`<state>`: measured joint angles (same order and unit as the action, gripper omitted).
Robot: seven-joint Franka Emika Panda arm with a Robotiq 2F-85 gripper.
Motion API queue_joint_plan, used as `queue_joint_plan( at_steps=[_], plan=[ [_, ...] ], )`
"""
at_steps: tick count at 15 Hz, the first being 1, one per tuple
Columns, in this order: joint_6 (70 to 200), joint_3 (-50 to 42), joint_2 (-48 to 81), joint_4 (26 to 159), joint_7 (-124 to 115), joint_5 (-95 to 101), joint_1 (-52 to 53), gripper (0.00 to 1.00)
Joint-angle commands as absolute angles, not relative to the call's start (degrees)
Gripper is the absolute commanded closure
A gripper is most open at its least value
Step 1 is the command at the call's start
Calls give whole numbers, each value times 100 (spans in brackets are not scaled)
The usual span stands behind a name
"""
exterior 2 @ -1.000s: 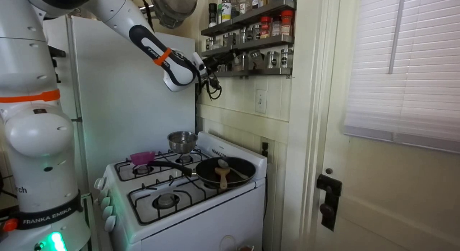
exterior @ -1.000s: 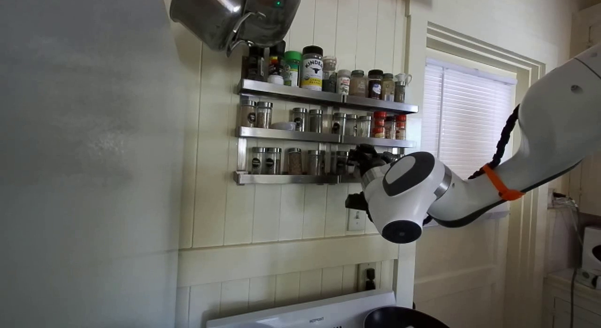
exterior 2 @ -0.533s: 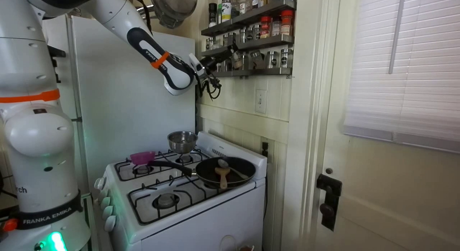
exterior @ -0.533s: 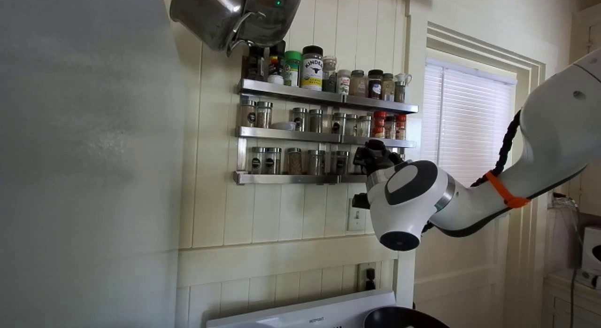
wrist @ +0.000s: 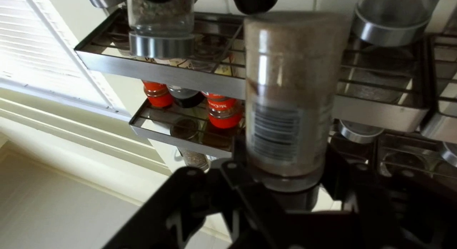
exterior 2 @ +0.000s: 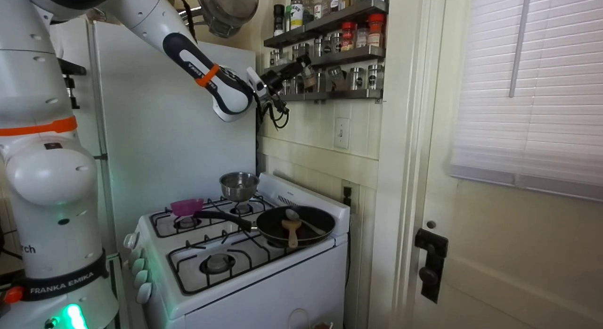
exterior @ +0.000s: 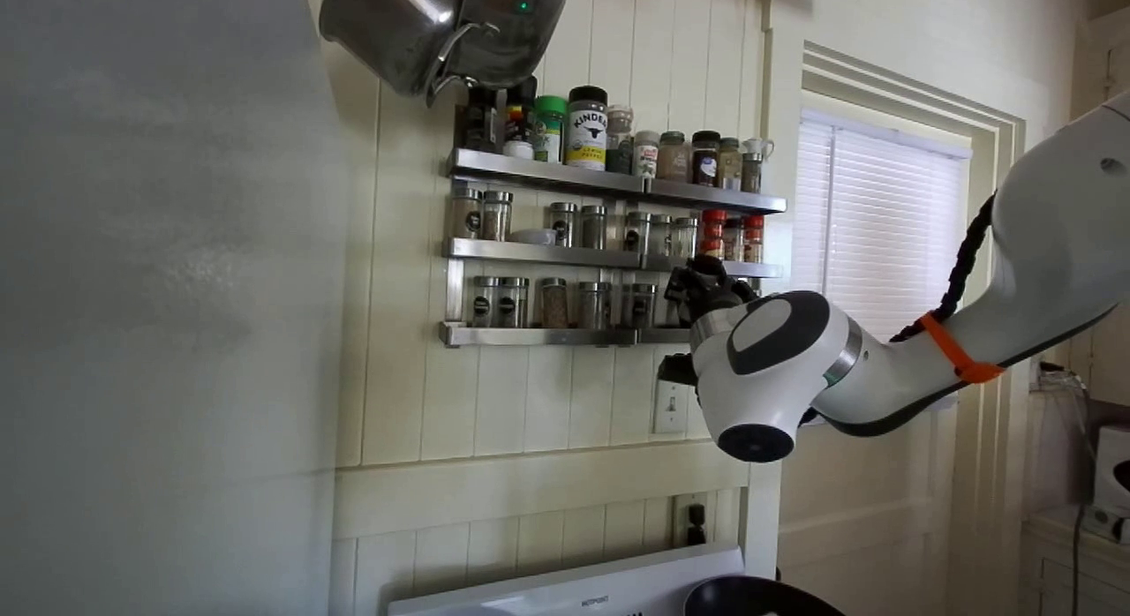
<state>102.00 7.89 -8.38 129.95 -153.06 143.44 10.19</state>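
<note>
In the wrist view a spice jar (wrist: 285, 95), clear with brownish contents, a barcode label and a dark cap, stands between the black fingers of my gripper (wrist: 285, 152). The fingers press both its sides close to the cap end. An exterior view shows the gripper (exterior 2: 305, 65) in front of the lower shelves, with the held jar (exterior 2: 310, 79) hanging slightly tilted from its tip. From another angle the gripper (exterior: 697, 285) covers part of the bottom shelf (exterior: 538, 335); how the jar sits there is largely hidden by the gripper.
Several jars fill three metal shelves, including a middle shelf (exterior: 547, 252) just above the gripper and a top shelf (exterior: 547, 169). Steel pots (exterior: 397, 33) hang nearby. Below stands a stove (exterior 2: 254, 272) with a frying pan (exterior 2: 268, 225), a steel bowl (exterior 2: 239, 186) and a pink bowl (exterior 2: 187, 207).
My gripper has drawn back from the bottom shelf and risen a little, carrying the jar along. Jars on that shelf that it partly covered now show. The fingers stay closed on the jar.
</note>
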Motion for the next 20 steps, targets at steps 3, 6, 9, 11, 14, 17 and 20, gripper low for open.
queue_joint_plan(
  at_steps=[3,6,9,11,14,17,20],
  plan=[
    [9926,1758,-915,13104,-15412,14371,556,75],
    [10043,2315,-1002,13184,-15575,14456,162,75],
    [10082,2720,-1147,13307,-15659,14444,-312,75],
    [10120,2956,-1214,13371,-15725,14439,-697,75],
    [10255,3466,-1380,13462,-15771,14422,-1374,75],
    [10478,4110,-1577,13492,-15951,14420,-2170,75],
    [10528,4230,-1539,13315,-15924,14420,-2359,75]
  ],
)
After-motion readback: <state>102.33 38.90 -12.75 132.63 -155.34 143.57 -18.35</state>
